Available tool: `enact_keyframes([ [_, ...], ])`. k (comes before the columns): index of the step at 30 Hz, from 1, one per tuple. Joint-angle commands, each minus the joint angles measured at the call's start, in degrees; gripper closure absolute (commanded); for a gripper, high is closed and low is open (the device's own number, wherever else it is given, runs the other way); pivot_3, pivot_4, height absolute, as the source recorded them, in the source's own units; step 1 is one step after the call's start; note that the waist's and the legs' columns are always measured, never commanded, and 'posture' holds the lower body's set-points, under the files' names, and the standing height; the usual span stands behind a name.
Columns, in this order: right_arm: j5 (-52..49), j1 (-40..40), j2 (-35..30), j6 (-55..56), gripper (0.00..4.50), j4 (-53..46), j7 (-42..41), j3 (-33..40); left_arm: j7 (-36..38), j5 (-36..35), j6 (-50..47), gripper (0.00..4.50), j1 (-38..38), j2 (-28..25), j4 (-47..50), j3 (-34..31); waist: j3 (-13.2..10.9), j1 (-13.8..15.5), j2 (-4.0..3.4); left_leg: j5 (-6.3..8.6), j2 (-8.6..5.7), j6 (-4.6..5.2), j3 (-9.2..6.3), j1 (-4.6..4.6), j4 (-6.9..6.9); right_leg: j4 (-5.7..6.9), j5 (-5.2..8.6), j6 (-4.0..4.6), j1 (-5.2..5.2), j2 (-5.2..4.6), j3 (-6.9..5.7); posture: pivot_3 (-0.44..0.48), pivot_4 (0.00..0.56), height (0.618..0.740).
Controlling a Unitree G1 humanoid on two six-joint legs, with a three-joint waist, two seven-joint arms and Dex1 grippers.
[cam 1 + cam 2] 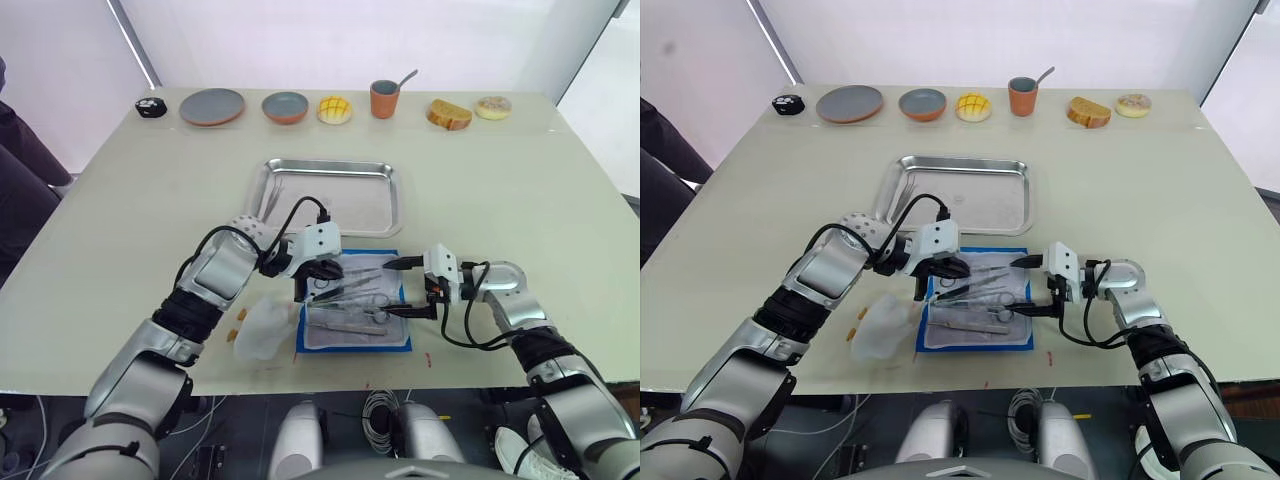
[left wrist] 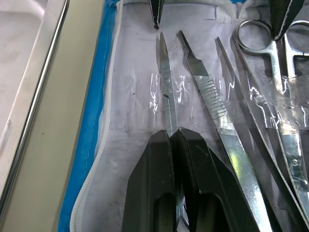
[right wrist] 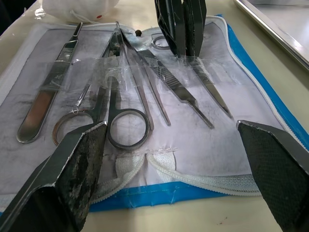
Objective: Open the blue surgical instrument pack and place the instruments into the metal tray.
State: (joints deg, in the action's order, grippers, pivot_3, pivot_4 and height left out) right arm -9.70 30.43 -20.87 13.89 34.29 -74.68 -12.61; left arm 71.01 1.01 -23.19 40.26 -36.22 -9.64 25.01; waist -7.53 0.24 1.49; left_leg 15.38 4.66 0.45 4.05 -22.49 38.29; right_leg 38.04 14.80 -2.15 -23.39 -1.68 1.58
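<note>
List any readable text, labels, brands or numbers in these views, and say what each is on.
None can be read.
Pack: open, pale lining up; no print shows on it.
Instruments: no legible engraving or brand.
Tray: no markings seen.
Left hand, shut on the scissors, and right hand: no lettering visible.
Small black object at the table's far edge: too small to tell.

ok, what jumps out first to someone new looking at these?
The open blue pack at the table's near edge, silver instruments lined up on its pale lining. The left gripper is shut on one small pair of scissors; the right gripper sits open at the pack's right side. The tray lies just beyond.
</note>
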Motion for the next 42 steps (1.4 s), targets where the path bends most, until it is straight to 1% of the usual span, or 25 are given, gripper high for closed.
enact_keyframes([
  [1, 2.78, -0.49, 0.25, -1.36, 0.00, 2.42, 1.63, -1.36, 1.58, 2.13, 0.48, 4.48, 0.47, -0.84, -3.03, 1.64, 0.00, -0.15, 0.00, 0.00, 0.00, 0.00, 0.00, 0.00, 0.00, 0.00, 0.00, 0.00, 0.00, 0.00, 0.00, 0.000, 0.150, 0.740],
  [5, 3.25, -0.29, 0.39, -1.27, 0.00, 2.92, 1.78, -1.46, 3.15, 2.71, 2.04, 4.48, 1.94, -0.97, -4.92, 1.85, 0.00, -0.64, -0.01, 0.00, 0.00, 0.00, -0.03, 0.00, -0.01, 0.00, 0.00, 0.01, 0.00, 0.02, -0.01, 0.000, 0.150, 0.740],
  [14, 3.67, -0.34, 0.21, -2.14, 0.00, 2.82, 1.94, -1.91, 7.15, 2.98, 1.58, 4.48, 5.52, -1.20, -6.72, 1.75, 0.00, -0.95, -0.02, 0.00, 0.02, 0.00, -0.06, -0.01, -0.03, 0.01, 0.00, 0.01, -0.01, 0.05, -0.02, 0.000, 0.150, 0.740],
  [21, 6.30, 0.47, -0.13, -4.95, 0.00, 3.98, 3.95, -3.54, 10.11, 3.34, -1.85, 4.48, 8.71, -2.43, -5.94, 1.99, -0.01, -1.04, -0.03, 0.00, 0.02, 0.00, -0.05, 0.00, -0.03, 0.01, 0.00, 0.01, -0.01, 0.06, 0.00, 0.000, 0.150, 0.740],
  [28, 8.00, 0.62, -1.00, -7.86, 0.00, 4.18, 3.59, -5.50, 12.02, 3.31, -6.88, 4.48, 10.57, -3.60, -3.25, 1.72, 0.00, -1.03, -0.02, 0.00, 0.03, 0.00, -0.07, 0.00, -0.03, 0.02, 0.01, 0.01, -0.01, 0.07, -0.01, 0.000, 0.150, 0.740],
  [36, 8.44, 0.37, -1.21, -8.87, 0.00, 3.58, 3.92, -6.03, 14.07, 2.67, -9.19, 4.48, 11.29, -7.16, -1.04, 0.52, 0.00, -1.06, -0.02, 0.00, 0.04, 0.00, -0.08, 0.00, -0.04, 0.03, 0.01, 0.01, -0.01, 0.09, 0.00, 0.000, 0.150, 0.740],
  [42, 8.17, -0.16, -1.47, -8.98, 0.00, 3.08, 3.89, -5.89, 14.72, 1.39, -9.25, 4.48, 8.72, -12.67, 0.13, -1.51, 0.00, -1.05, -0.02, 0.00, 0.05, 0.01, -0.07, 0.01, -0.04, 0.03, 0.01, 0.01, -0.01, 0.09, 0.00, 0.000, 0.150, 0.740],
])
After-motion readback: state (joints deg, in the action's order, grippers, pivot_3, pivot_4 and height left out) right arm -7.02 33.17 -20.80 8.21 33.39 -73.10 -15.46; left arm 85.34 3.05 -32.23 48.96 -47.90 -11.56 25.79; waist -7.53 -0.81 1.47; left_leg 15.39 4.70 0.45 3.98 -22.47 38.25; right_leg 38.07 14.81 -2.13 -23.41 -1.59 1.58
